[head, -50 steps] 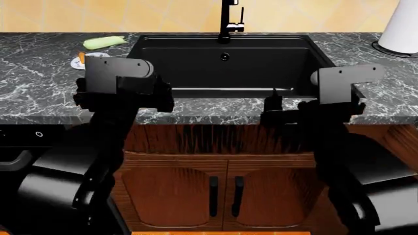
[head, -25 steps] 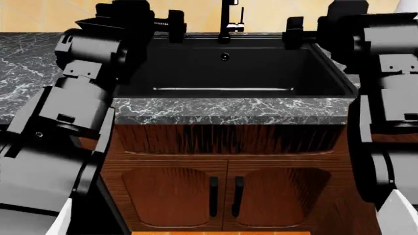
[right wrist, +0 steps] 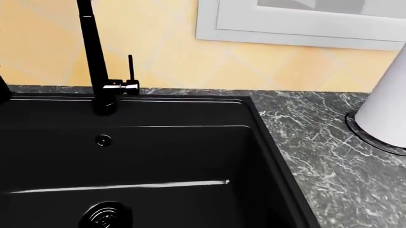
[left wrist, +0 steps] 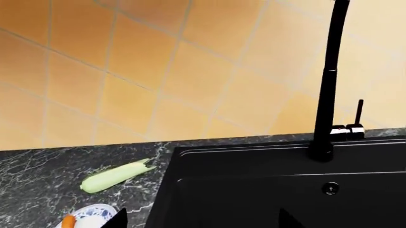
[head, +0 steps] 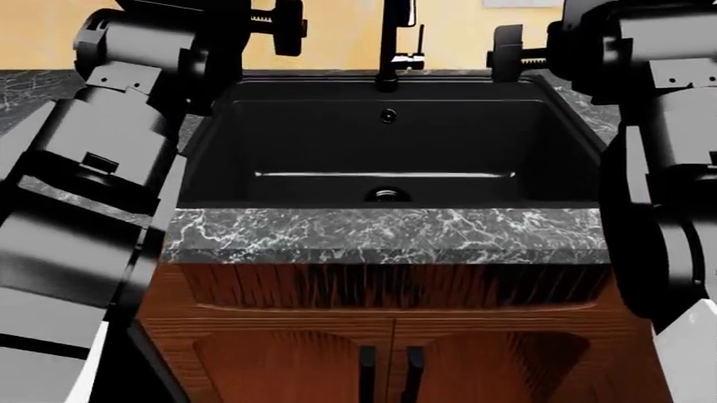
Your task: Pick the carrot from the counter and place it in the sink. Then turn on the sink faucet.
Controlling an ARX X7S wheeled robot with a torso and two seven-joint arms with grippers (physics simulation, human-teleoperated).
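The carrot [left wrist: 68, 221] lies on a small plate [left wrist: 95, 216] toward the tabletop's [left wrist: 51, 175] left end, beside the sink [head: 387, 143]. The left hand is open. The left arm should descend squarely over the carrot, avoiding the green vegetable [left wrist: 116, 175].

Veined counter [left wrist: 38, 175] with pale green vegetable [left wrist: 116, 175], plate [left wrist: 95, 219], white cylinder [right wrist: 385, 114].

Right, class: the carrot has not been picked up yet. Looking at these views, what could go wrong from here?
1. The carrot lies on a small plate, so a grasp might nudge or tip the plate.
2. A pale green vegetable lies on the counter nearby and could be taken by mistake.
3. In the head view the raised left arm hides that stretch of counter, leaving only the wrist view to guide the reach.
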